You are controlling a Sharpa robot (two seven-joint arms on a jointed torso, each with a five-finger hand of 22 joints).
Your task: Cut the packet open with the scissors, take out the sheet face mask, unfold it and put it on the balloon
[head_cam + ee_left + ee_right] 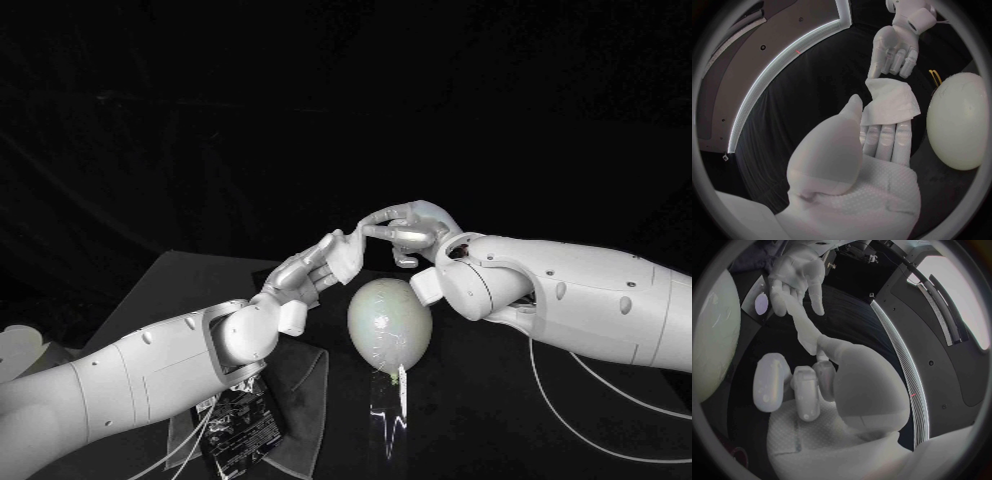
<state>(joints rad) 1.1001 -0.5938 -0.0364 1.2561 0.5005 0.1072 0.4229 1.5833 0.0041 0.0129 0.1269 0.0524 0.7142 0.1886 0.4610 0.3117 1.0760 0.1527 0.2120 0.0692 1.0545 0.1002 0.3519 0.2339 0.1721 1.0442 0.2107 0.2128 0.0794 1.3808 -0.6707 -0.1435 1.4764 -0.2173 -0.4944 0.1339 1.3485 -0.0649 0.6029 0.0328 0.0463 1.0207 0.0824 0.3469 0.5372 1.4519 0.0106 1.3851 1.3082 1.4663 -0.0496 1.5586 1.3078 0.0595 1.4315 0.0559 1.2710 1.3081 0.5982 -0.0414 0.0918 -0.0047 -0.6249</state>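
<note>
Locate the white folded sheet face mask (889,102): it is held in the air just behind the pale egg-shaped balloon (387,320), which stands on the black bench (469,405). The left hand (320,268) holds the mask against its fingers (887,140) with the thumb. The right hand (411,226) pinches the mask's opposite edge, its other fingers curled. The black printed packet (238,420) lies on the bench under the left arm, near the balloon.

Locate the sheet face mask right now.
In the left wrist view the sheet face mask, folded, is held at the fingertips of the left hand, between it and the right hand, beside the balloon.
</note>
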